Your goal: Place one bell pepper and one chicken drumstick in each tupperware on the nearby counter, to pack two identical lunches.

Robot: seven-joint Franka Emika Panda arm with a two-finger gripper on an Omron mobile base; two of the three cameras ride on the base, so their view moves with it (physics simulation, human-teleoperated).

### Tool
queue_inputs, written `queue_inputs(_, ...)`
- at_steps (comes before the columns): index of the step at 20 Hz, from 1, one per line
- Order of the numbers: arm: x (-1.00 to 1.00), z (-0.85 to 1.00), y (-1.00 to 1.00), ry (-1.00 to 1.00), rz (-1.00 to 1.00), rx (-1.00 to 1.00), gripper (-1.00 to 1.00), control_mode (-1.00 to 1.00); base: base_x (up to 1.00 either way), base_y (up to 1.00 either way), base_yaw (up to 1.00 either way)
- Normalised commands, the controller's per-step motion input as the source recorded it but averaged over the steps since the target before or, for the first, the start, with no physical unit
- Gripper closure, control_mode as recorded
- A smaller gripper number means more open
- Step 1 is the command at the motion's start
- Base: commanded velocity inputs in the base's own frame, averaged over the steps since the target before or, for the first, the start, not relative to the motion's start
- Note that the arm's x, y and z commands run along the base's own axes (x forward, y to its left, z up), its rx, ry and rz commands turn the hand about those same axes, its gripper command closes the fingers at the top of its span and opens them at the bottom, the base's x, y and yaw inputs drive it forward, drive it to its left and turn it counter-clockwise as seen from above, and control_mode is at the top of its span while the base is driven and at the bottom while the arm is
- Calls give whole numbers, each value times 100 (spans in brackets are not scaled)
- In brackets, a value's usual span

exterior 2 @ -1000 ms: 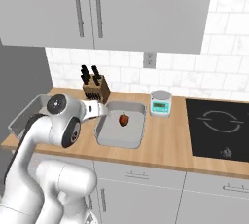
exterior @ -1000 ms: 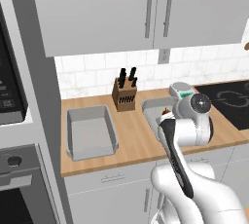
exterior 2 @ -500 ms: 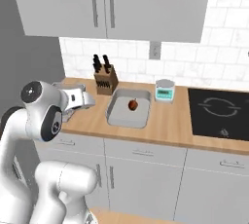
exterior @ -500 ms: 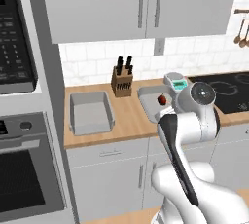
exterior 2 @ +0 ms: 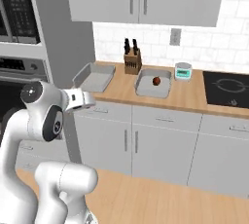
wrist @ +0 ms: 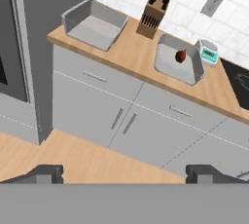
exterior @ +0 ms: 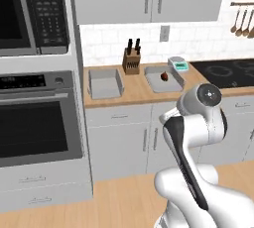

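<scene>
Two grey tupperware stand on the tan counter [exterior: 139, 91] [exterior 2: 194, 99] [wrist: 130, 52]. The left tupperware [exterior: 104, 91] [exterior 2: 95, 83] [wrist: 95, 34] holds nothing. In the right tupperware [exterior: 159, 86] [exterior 2: 147, 90] [wrist: 176, 70] lies a small red bell pepper [exterior: 163, 76] [exterior 2: 156, 81] [wrist: 181, 56]. The chicken drumstick is out of view. My gripper [wrist: 127, 174] is open and holds nothing, well back from the counter and above the wooden floor. It looks down at the cabinet fronts. In the right base view the hand [exterior 2: 81, 99] points toward the counter's left end.
A knife block [exterior: 131, 61] [exterior 2: 131, 60] [wrist: 154, 13] stands behind the tupperware, and a small kitchen scale [exterior: 178, 64] [exterior 2: 183, 70] [wrist: 208, 52] to their right. A black cooktop [exterior: 228, 67] [exterior 2: 226, 87] lies at the right. An oven [exterior: 34, 123] and a microwave [exterior: 30, 14] fill the left wall.
The whole scene has shrunk and shifted: the base has backed away from the counter, so cabinet fronts and floor now show. The gripper stays open.
</scene>
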Motion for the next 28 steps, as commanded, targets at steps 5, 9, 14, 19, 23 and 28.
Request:
queue_inputs(5,0,0,0,0,0,0,-100,100,-100,98,17)
queue_inputs(9,0,0,0,0,0,0,-100,100,-67,100,-3)
queue_inputs(14,0,0,0,0,0,0,-100,100,-10,100,-9)
queue_inputs(19,0,0,0,0,0,0,-100,100,1,100,55)
queue_inputs(23,0,0,0,0,0,0,-100,100,0,100,62)
queue_inputs(28,0,0,0,0,0,0,-100,100,0,100,58)
